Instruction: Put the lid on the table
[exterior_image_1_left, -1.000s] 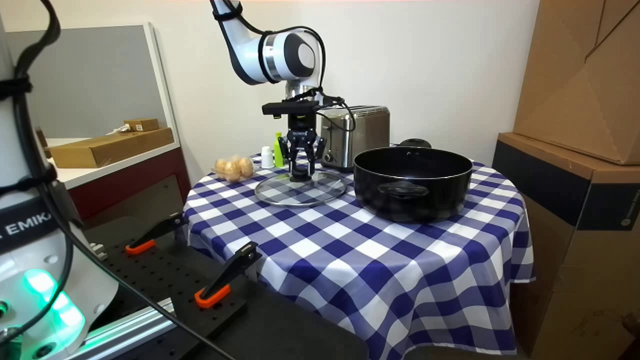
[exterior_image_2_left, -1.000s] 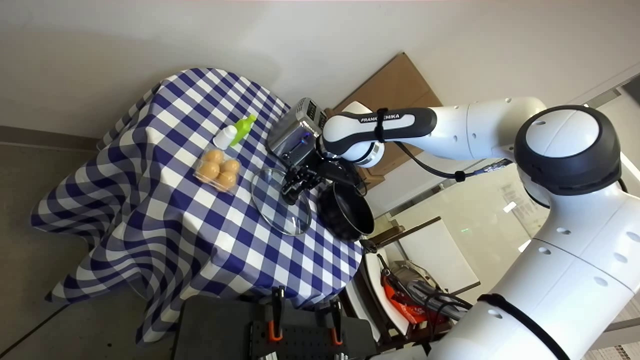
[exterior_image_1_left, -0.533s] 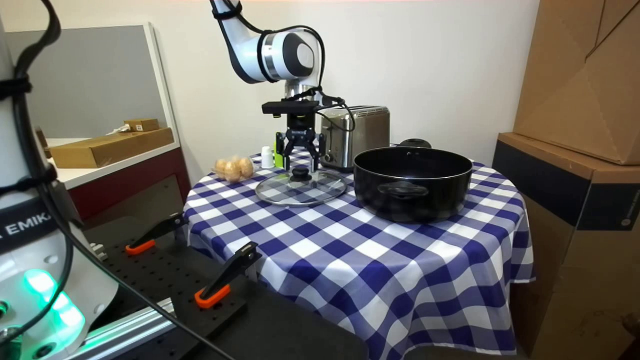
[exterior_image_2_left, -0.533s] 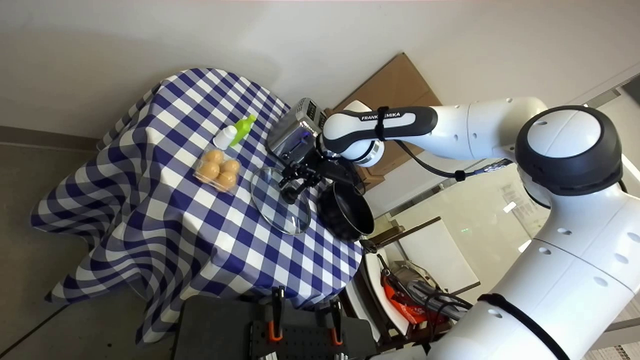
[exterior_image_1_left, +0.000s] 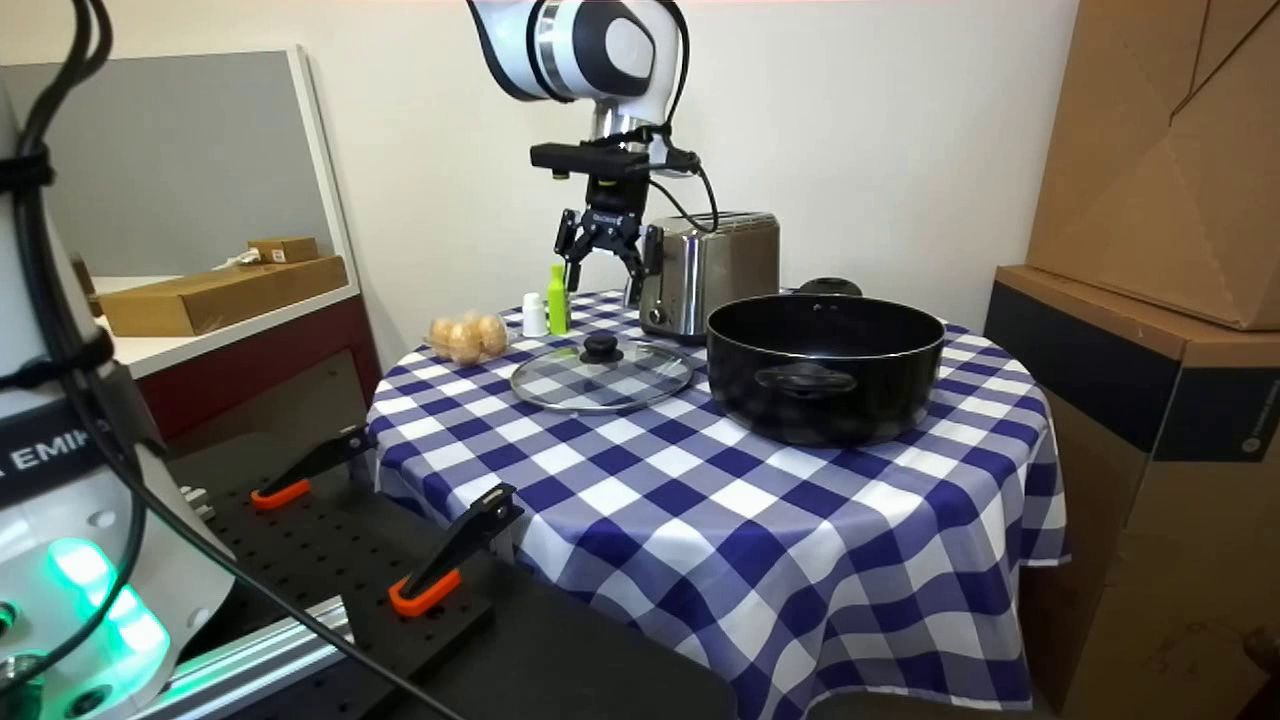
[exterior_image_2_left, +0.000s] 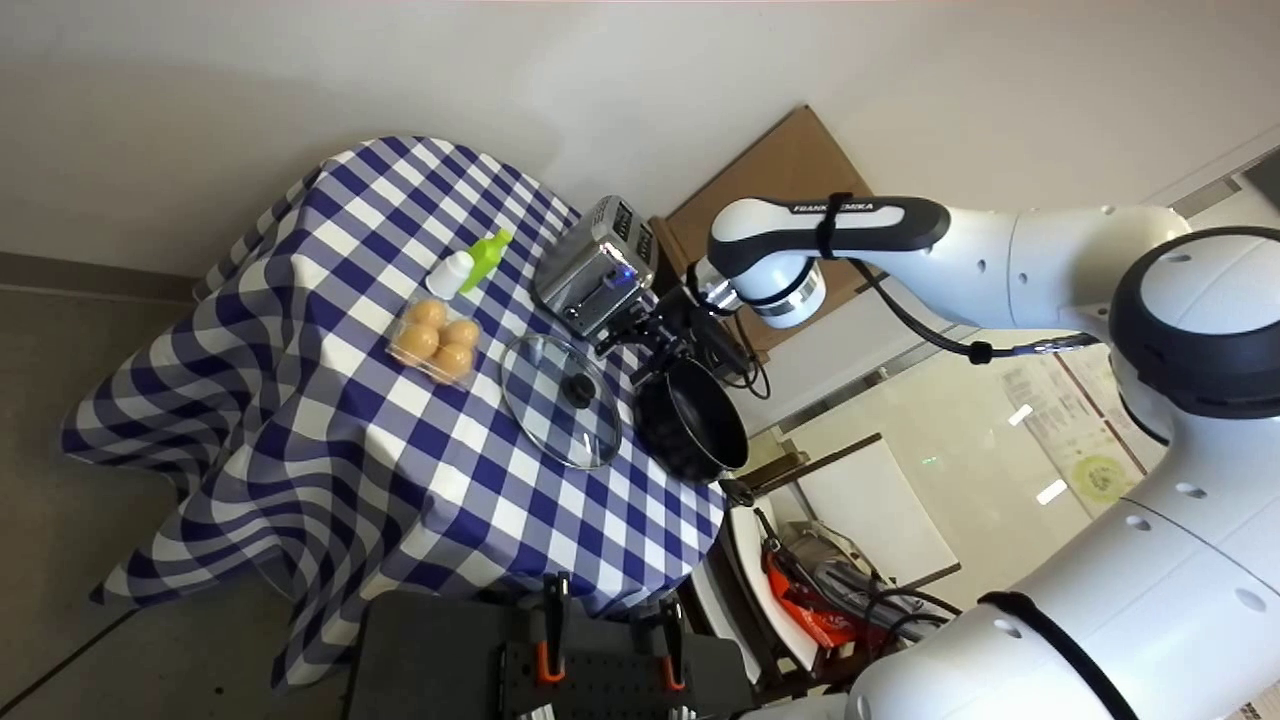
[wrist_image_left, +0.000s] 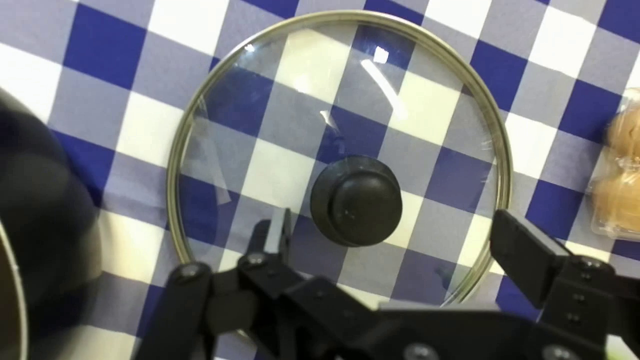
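A lid (exterior_image_1_left: 605, 385) is lying flat on the checkered table (exterior_image_1_left: 640, 500), its black knob (wrist_image_left: 366, 207) facing up, between a black pot (exterior_image_1_left: 825, 405) and packaged brown eggs (exterior_image_1_left: 466, 340). Above, the tool (exterior_image_1_left: 602, 288) is hanging with its fingers (wrist_image_left: 525, 255) standing apart, well off the knob. A toaster (exterior_image_1_left: 710, 275) is standing near the pot, while a green bottle (exterior_image_1_left: 557, 302) and a white bottle (exterior_image_1_left: 534, 316) are standing side by side near the eggs.
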